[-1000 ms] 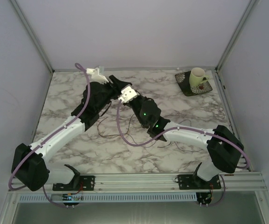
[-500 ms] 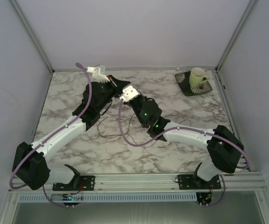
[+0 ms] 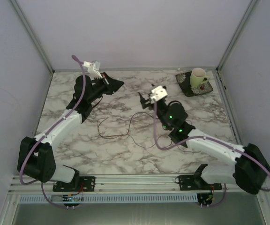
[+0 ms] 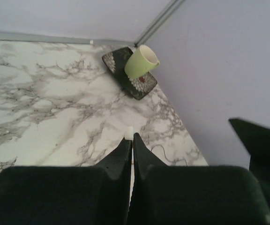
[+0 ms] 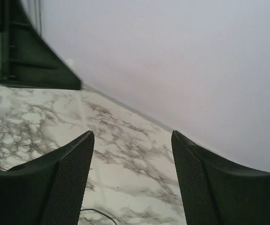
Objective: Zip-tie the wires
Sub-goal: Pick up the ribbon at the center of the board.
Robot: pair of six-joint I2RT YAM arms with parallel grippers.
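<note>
No writing, label, brand, number or sign could be read in any view. The pale green mug (image 3: 199, 76), the dark patterned saucer (image 3: 187, 88) beneath it and the marbled tabletop (image 3: 210, 117) bore no legible marks.

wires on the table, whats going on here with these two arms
The wires lie loose on the marble table, not yet tied, and neither claw holds them. The left claw is shut on a small white piece, possibly the zip tie. The right claw is open and empty.
</note>
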